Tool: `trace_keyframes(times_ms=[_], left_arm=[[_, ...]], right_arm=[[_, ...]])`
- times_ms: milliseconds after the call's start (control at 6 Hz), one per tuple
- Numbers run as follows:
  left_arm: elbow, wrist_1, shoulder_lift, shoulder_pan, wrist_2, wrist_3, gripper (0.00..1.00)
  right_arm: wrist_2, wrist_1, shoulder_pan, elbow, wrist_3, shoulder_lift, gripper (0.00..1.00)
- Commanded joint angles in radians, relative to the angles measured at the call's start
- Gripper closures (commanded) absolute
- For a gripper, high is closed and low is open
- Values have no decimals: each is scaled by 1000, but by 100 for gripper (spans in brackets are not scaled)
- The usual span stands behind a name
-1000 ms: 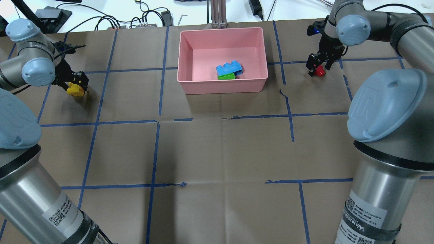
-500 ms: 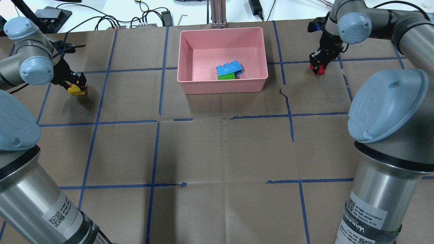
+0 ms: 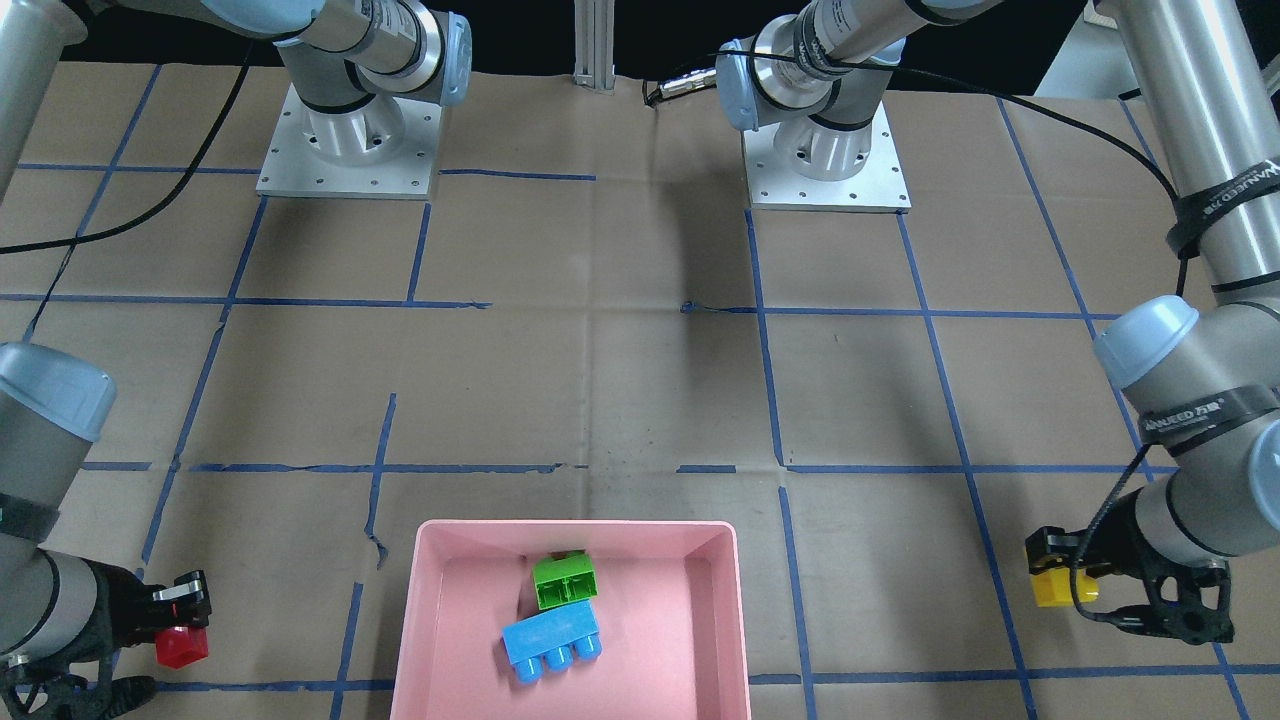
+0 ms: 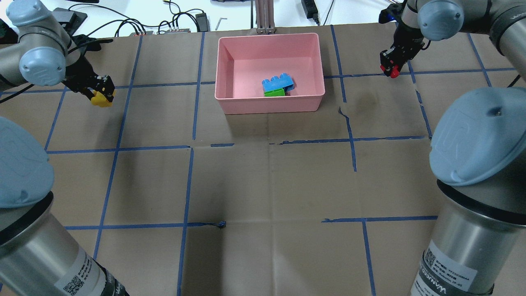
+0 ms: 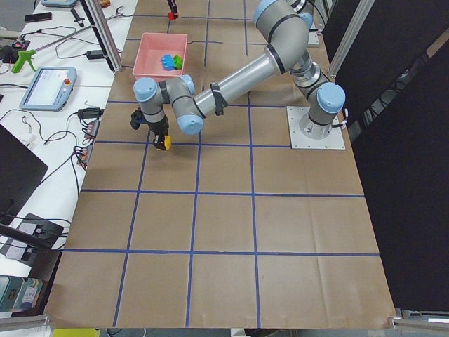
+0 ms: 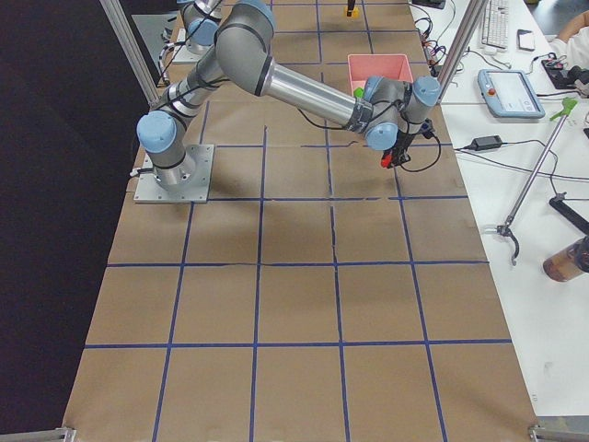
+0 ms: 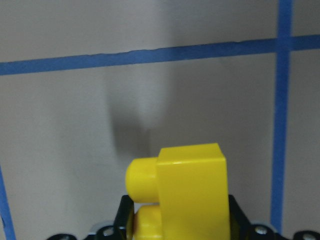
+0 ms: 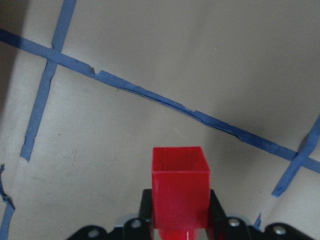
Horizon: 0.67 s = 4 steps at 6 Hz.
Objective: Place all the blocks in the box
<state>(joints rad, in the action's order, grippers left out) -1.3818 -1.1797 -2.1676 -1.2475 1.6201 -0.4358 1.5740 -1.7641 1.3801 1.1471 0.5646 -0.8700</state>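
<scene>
The pink box (image 4: pixel 320 61) (image 3: pixel 725 600) stands at the table's far middle. In it lie the blue block (image 4: pixel 277 84) (image 3: pixel 550 638) and the green block (image 4: pixel 274 93) (image 3: pixel 566 582), touching each other. My left gripper (image 4: pixel 102 96) (image 3: pixel 1055 580) is shut on the yellow block (image 4: pixel 100 100) (image 3: pixel 1053 589) (image 7: pixel 190 192) and holds it above the table, left of the box. My right gripper (image 4: pixel 390 70) (image 3: pixel 180 635) is shut on the red block (image 4: pixel 393 73) (image 3: pixel 182 647) (image 8: pixel 180 187), held above the table right of the box.
The brown paper table (image 4: pixel 267 181) carries a grid of blue tape lines. Cables and small devices (image 4: pixel 172 24) lie beyond the far edge. A metal post (image 4: pixel 265 16) stands behind the box.
Both grippers have risen from the table with their blocks. The left one has moved slightly right and up with the yellow block; the right one has lifted the red block.
</scene>
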Motion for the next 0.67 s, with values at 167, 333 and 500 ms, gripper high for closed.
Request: trace_keyframes(times_ms=[167, 333, 500], left_arm=[[29, -69, 84, -227, -23, 451, 92], [134, -107, 65, -315, -51, 647, 92], [215, -148, 21, -393, -61, 745, 91]], right_arm=[[-5, 249, 7, 2, -204, -186, 80], [-5, 314, 8, 3, -247, -237, 80], [-5, 343, 10, 14, -256, -263, 81]])
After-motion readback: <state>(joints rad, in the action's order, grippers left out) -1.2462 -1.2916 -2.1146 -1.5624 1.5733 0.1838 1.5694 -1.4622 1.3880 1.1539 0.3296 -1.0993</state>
